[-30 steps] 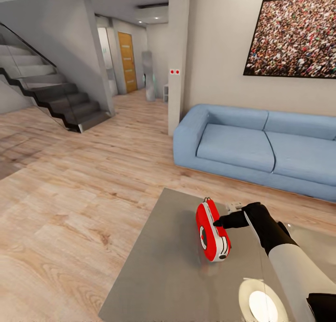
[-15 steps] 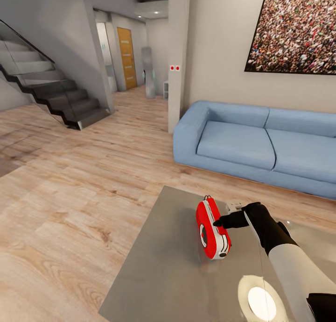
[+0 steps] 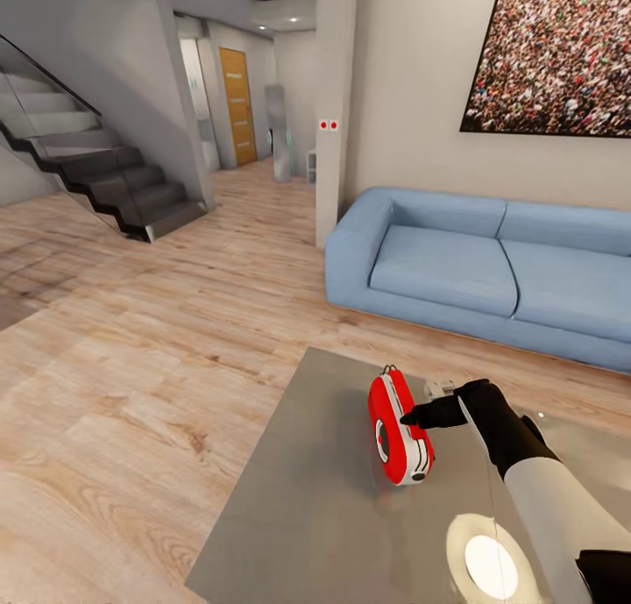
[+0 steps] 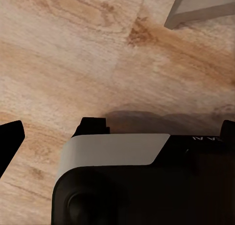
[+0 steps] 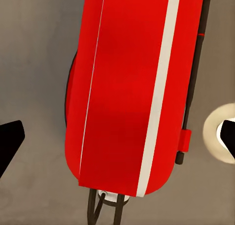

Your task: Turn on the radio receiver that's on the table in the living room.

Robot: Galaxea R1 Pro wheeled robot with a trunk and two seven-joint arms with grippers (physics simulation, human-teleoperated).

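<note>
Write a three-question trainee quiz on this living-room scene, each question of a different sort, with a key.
1. True or false: the radio receiver lies flat on its back on the table.
2. Which end effector is at the radio receiver? A) left B) right C) both
3. Fill in: behind the table stands a blue ____.

Key: 1. False: it stands on its edge, handle away from the robot. 2. B: its dark tip meets the radio's side in the head view. 3. sofa.
</note>
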